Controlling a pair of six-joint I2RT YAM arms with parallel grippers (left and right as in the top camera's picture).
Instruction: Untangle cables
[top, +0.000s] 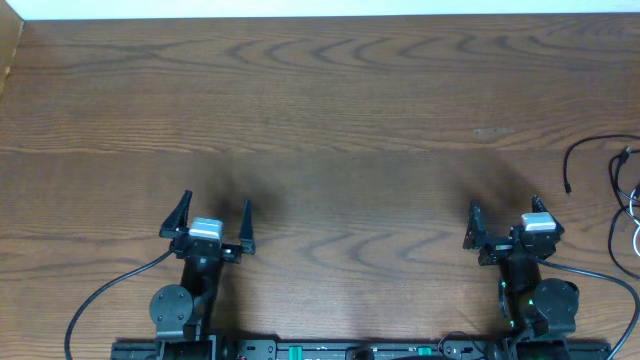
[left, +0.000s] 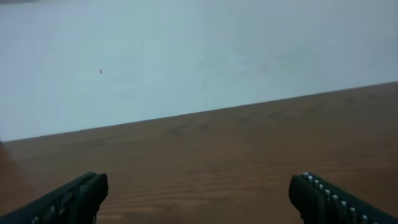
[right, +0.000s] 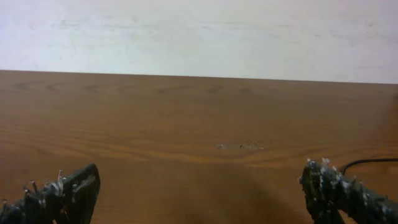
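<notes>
Several thin cables (top: 598, 143) lie at the table's (top: 320, 100) right edge. Their loose curves run mostly near-to-far, and one black end points toward the robot. We see the left gripper (top: 217, 200) and right gripper (top: 505, 205) with jaws spread wide, holding nothing.

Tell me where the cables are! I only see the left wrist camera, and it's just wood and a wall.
Observer: The cables lie at the right edge of the table, partly running out of the overhead picture.
Operator: Is the other claw holding one?
Observer: No, the right gripper is open and empty, apart from them.
Operator: Is my claw close to them?
Observer: No, the left gripper sits over the opposite side of the table.
</notes>
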